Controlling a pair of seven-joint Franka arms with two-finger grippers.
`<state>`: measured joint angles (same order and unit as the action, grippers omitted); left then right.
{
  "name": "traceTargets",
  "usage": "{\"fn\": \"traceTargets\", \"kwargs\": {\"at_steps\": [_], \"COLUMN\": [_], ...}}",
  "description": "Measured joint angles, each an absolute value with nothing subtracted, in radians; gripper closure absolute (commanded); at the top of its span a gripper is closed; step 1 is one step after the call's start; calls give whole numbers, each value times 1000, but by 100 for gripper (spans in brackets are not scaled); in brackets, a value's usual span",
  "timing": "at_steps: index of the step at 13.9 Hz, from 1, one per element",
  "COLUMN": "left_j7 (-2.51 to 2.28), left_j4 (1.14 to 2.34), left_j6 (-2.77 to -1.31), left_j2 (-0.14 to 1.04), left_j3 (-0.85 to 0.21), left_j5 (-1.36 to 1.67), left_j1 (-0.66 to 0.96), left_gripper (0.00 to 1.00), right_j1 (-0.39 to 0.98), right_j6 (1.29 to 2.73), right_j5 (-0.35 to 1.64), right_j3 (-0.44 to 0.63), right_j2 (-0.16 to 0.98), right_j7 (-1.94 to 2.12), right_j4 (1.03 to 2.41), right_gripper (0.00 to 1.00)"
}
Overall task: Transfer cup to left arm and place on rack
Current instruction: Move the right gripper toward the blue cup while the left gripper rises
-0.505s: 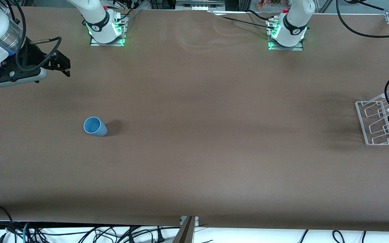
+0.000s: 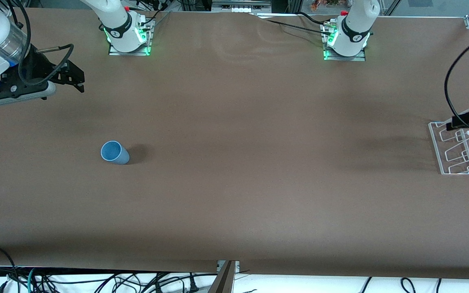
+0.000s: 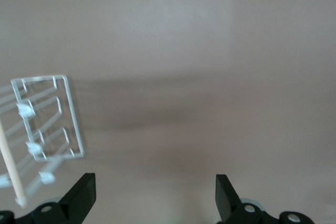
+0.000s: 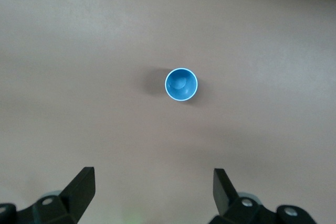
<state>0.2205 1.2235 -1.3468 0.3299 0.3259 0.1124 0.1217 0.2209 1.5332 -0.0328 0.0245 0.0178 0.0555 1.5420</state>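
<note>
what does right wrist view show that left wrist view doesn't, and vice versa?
Only the right wrist view: the cup, upright on the table, mouth up and empty, with the right gripper open above it and apart from it. Only the left wrist view: the rack with its wooden rod, and the left gripper open over the table beside the rack. Both: the bare brown table and a pair of spread black fingers, holding nothing.
</note>
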Motion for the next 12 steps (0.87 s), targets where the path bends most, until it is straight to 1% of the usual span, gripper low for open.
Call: {"fn": "traceTargets", "kwargs": {"at_steps": [2, 4, 6, 8, 12], "left_j7": [172, 166, 167, 166, 167], "left_j4": [1250, 1261, 1329, 1375, 1389], "left_j6": [-1342, -1339, -1337, -1351, -1358], "left_j2": [275, 217, 159, 139, 137], "left_j3": [262, 239, 229, 227, 222], "left_j5": [87, 87, 92, 93, 90], "left_j1": [122, 121, 121, 116, 107], "left_gripper": [0, 0, 0, 0, 0], "right_j1": [220, 216, 215, 215, 215], "right_j6": [1533, 1533, 1533, 1533, 1527], "right_j5": [-33, -33, -33, -33, -33], "right_j3": [29, 31, 31, 31, 30], "right_j2": [17, 17, 18, 18, 20], "right_j7": [54, 54, 54, 53, 54], "right_j4": [1526, 1520, 1520, 1520, 1520], "right_gripper": [1, 1, 1, 1, 1]}}
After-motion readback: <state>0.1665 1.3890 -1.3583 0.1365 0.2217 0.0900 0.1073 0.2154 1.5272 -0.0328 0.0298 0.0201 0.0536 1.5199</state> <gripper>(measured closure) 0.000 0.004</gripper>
